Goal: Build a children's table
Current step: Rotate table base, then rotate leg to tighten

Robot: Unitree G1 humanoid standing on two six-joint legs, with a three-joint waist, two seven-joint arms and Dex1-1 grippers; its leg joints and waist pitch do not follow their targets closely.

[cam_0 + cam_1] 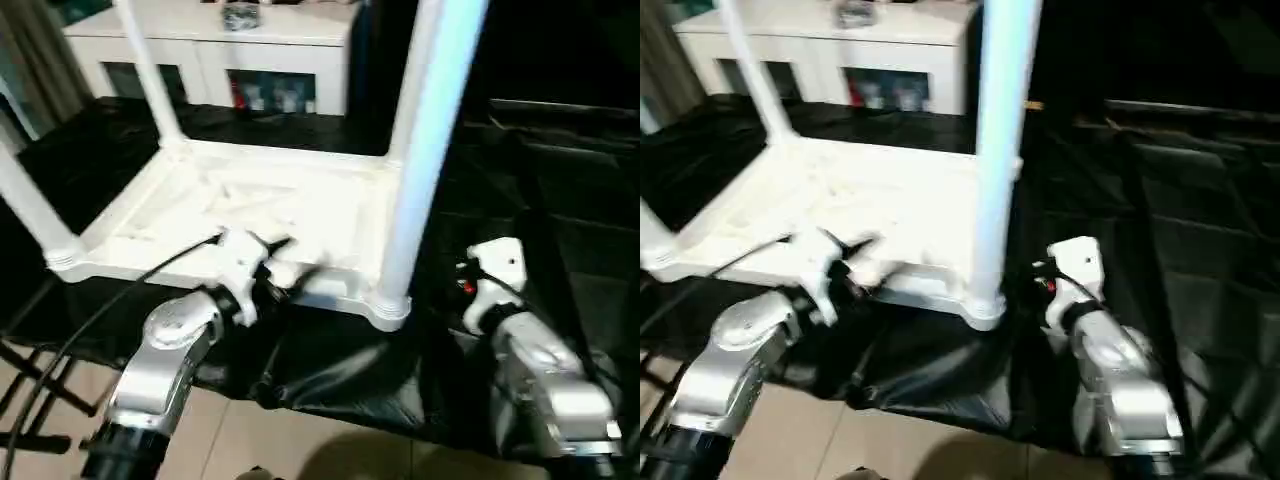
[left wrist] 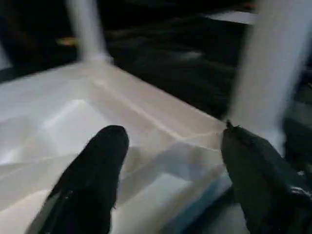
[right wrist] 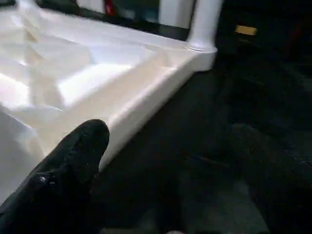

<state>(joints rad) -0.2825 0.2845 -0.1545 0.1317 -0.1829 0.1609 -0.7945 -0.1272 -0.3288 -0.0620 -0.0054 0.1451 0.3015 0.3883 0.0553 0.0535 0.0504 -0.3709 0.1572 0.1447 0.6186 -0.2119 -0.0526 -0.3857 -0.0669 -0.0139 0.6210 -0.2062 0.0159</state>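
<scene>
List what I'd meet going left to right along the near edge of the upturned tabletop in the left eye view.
Near-left white tapered leg → left gripper → near-right white tapered leg → right gripper's white housing.

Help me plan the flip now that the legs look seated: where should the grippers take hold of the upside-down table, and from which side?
Probably by the tabletop's raised rim on the near edge, approached from the robot's side. It lies underside up on the black cloth, so the rim is a thin wall that open fingers can straddle; the left gripper already brackets it. The near right leg is tall and tapered, a poorer hold.
</scene>
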